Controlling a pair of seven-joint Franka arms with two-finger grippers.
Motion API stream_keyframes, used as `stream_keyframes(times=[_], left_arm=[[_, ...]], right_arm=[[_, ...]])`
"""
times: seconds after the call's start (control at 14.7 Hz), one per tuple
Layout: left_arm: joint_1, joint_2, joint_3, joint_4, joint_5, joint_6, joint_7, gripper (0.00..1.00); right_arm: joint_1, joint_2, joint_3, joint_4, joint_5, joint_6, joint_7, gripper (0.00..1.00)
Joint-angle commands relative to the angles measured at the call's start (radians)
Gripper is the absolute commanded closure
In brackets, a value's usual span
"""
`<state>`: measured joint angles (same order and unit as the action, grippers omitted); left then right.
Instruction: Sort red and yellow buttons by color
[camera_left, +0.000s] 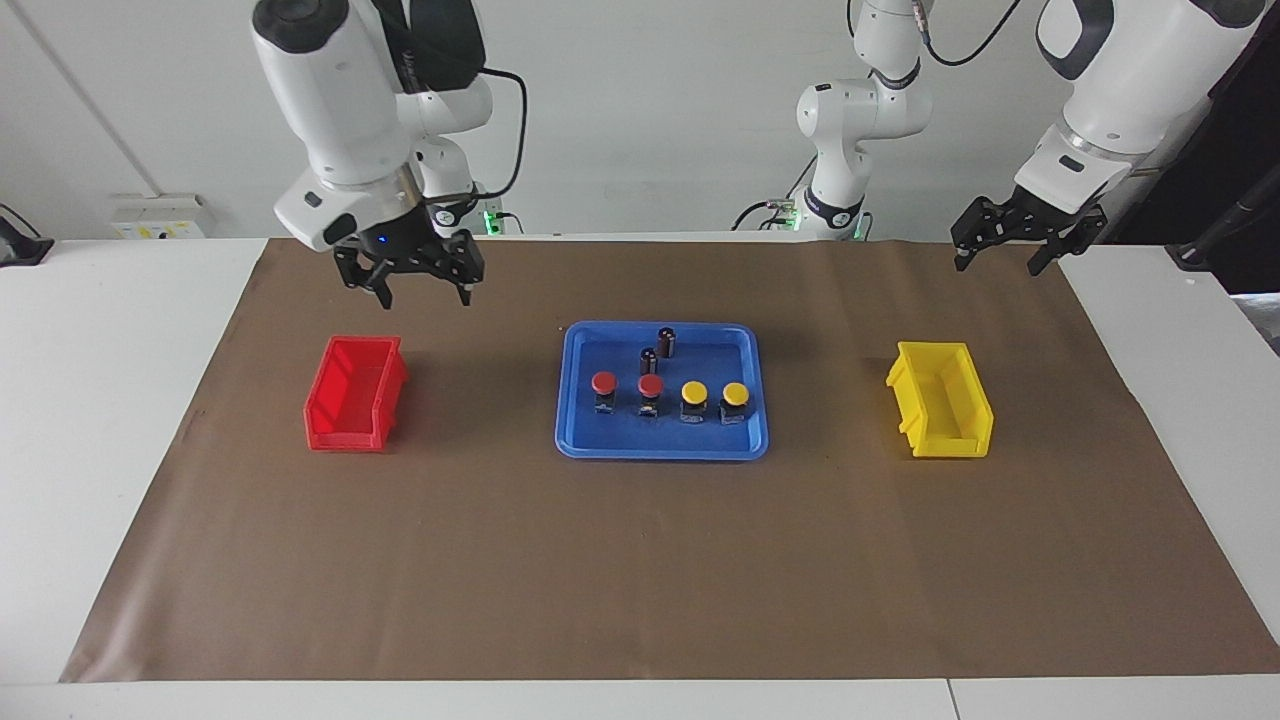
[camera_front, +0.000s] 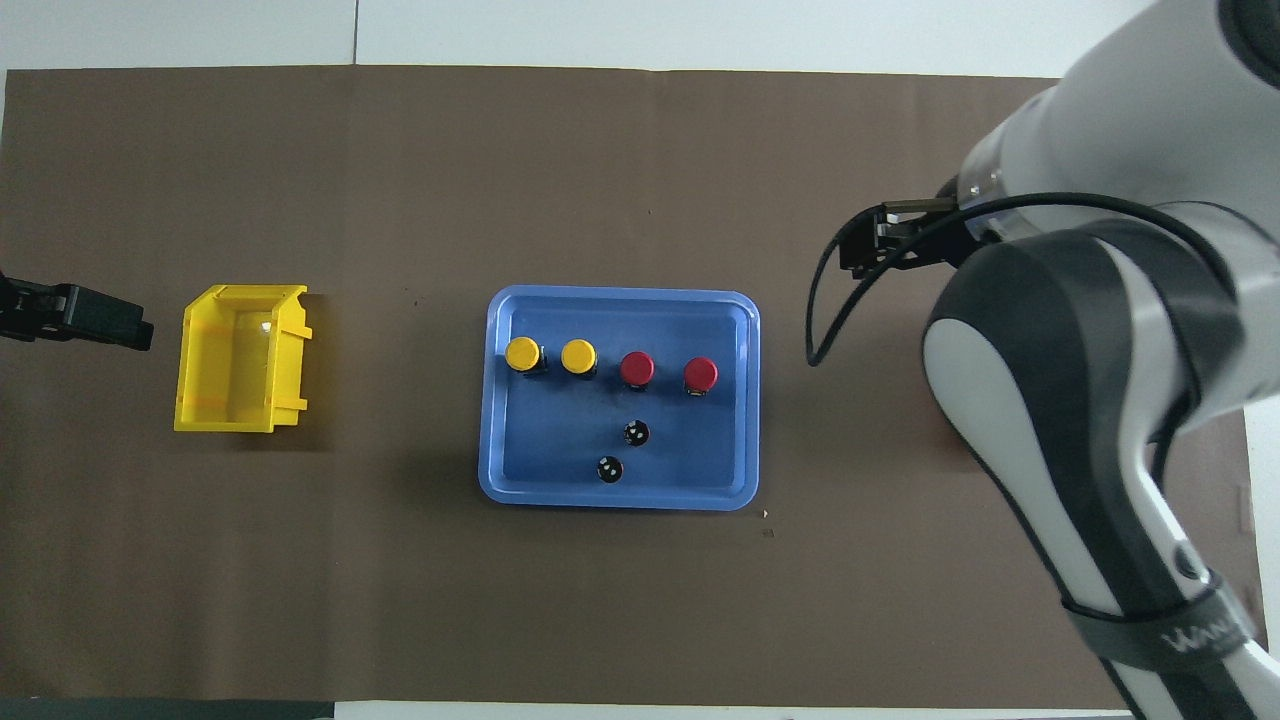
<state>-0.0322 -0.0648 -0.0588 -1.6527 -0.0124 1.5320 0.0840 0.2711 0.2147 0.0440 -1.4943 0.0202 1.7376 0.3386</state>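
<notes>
Tray (camera_left: 662, 448): two red buttons (camera_left: 604, 383), two yellow buttons (camera_left: 694, 392), cylinders (camera_left: 667, 341) just beside. My right tool (camera_left: 421, 291) released, over mat beside tray; left tool (camera_left: 1008, 251) released, waiting. Risk: fingers clipping neighbouring button or cylinder.

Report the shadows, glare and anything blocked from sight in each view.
Facing view: soft shadows lie beside the red bin, blue tray and yellow bin; no strong glare. Overhead view: a small bright glint sits inside the yellow bin; the right arm fills that end of the picture and hides the red bin.
</notes>
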Motion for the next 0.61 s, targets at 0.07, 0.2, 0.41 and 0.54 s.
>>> stream_keyframes(times=[0.07,0.2,0.41,0.54], left_arm=[[0.012,-0.013,-0.003,-0.001,-0.017,-0.019,0.014,0.00],[0.012,-0.013,-0.003,-0.001,-0.017,-0.018,0.014,0.00],[0.012,-0.013,-0.003,-0.001,-0.017,-0.019,0.014,0.00],[0.012,-0.013,-0.003,-0.001,-0.017,-0.019,0.014,0.00]], right_arm=[[0.094,0.072,-0.001,-0.066,0.014,0.143,0.115,0.00],[0.141,0.106,-0.003,-0.084,0.012,0.174,0.155,0.00],[0.161,0.068,-0.001,-0.238,0.011,0.291,0.165,0.00],[0.169,0.045,-0.001,-0.340,0.011,0.387,0.181,0.00]])
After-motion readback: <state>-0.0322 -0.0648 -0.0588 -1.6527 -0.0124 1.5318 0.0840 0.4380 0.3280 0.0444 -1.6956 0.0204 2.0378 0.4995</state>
